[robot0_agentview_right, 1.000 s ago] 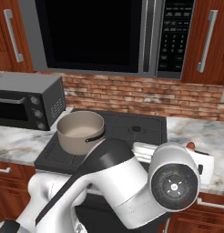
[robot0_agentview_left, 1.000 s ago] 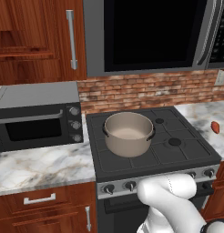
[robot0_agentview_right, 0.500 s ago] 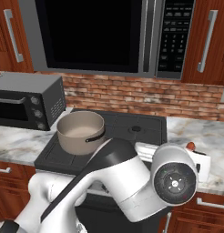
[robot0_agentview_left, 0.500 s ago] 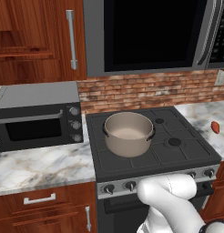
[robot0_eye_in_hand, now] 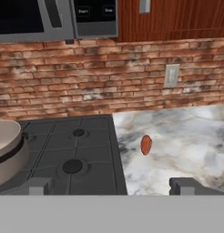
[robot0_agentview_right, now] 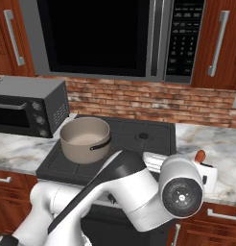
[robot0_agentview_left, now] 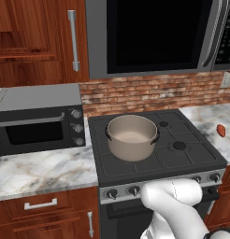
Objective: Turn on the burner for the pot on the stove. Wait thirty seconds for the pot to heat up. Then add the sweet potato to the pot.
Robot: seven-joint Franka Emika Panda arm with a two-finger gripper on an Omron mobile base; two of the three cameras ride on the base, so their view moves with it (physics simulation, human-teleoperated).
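Hand view: pincer (robot0_eye_in_hand: 114, 185) fingers apart, level | faces sweet potato (robot0_eye_in_hand: 146, 144) on counter (robot0_eye_in_hand: 186, 136)

The arm (robot0_agentview_right: 139, 192) shifts a little across the right base view: its round grey joint cap (robot0_agentview_right: 182, 191) sits slightly further left and higher than a second ago, uncovering more of the stove's (robot0_agentview_right: 153, 132) front edge.
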